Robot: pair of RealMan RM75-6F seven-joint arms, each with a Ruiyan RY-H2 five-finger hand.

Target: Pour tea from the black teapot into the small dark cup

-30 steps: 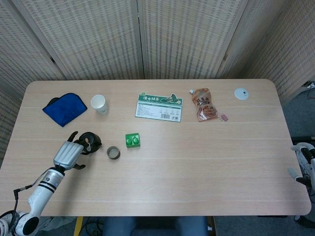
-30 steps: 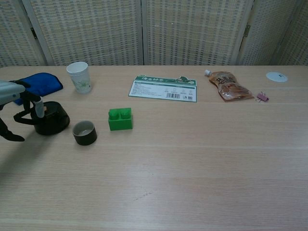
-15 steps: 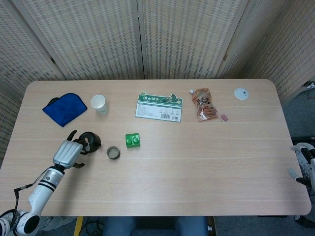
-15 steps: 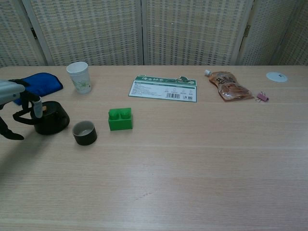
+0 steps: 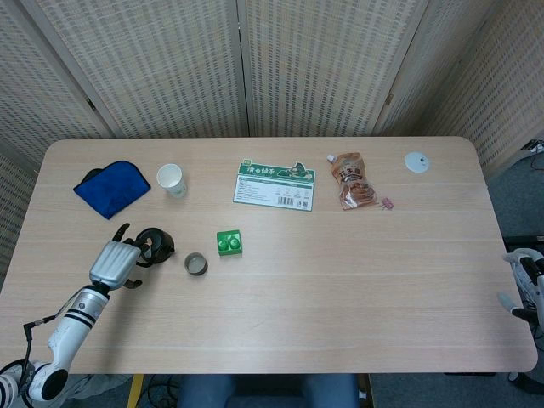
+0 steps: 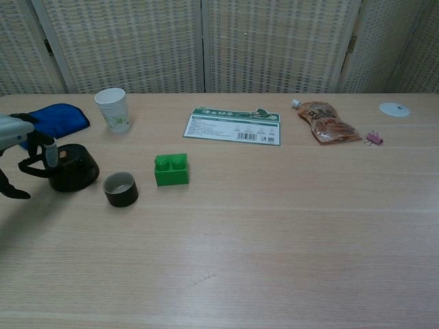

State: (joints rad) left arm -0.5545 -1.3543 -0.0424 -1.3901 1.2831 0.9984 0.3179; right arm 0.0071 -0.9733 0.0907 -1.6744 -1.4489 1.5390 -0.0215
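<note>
My left hand [image 5: 113, 263] at the black teapot [image 6: 72, 168], tea not yet poured.

In the lower left of the head view my fingers [image 6: 46, 147] reach around the teapot's handle; whether they have closed on it I cannot tell. The pot stands upright on the table [image 5: 357, 280], and the small dark cup [image 6: 121, 189] sits just to its right, near enough, I judge, for a short tilt to reach it. My right hand [image 5: 525, 280] rests off the table's lower right edge, its pose unclear. The surface is pale wood grain, with a blue cloth [image 5: 111, 188] at upper left and woven screens [image 5: 255, 59] closing the room behind.
</note>
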